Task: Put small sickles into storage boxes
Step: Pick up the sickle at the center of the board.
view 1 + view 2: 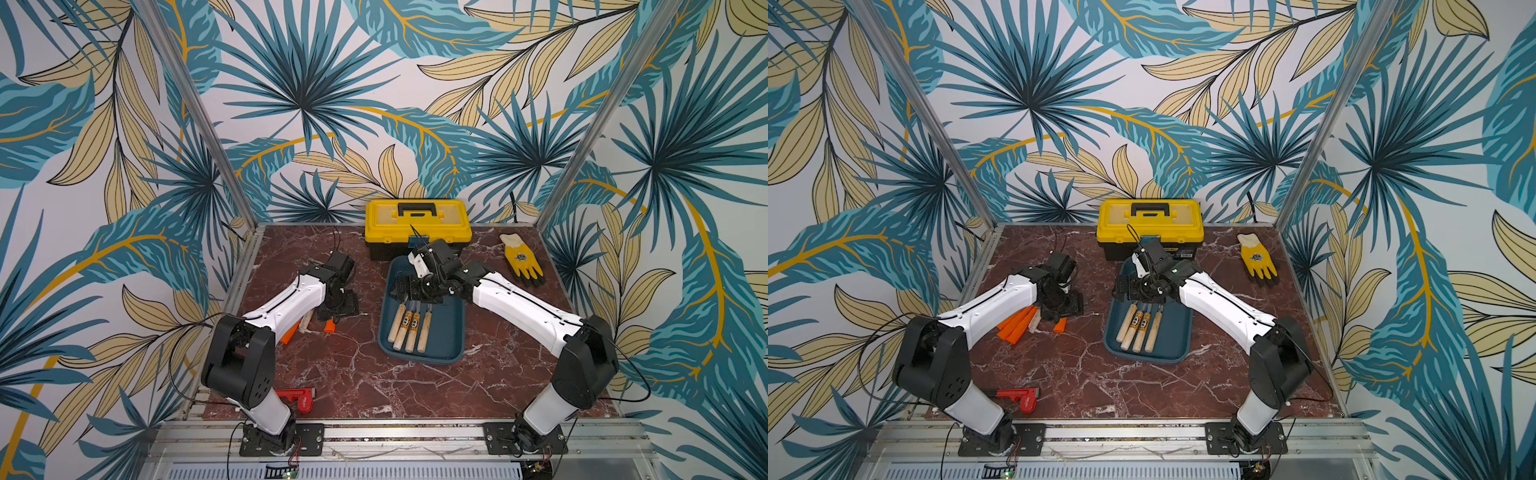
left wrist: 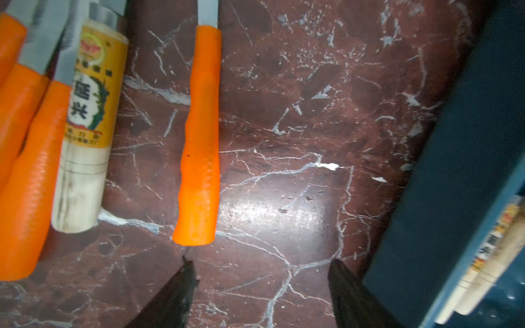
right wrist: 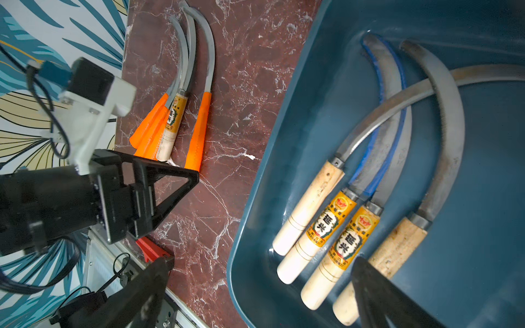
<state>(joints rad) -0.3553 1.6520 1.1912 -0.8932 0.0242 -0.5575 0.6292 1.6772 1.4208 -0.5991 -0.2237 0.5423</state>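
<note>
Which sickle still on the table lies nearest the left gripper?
The lone orange-handled sickle, apart from the other sickles bunched together; its handle end sits just off one finger of the left gripper.

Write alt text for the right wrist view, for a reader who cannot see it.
Four wooden-handled sickles lie side by side in a dark teal tray, blades crossing. On the red marble table beside it lie orange-handled sickles and one wooden-handled sickle, the left gripper near their handle ends.
</note>
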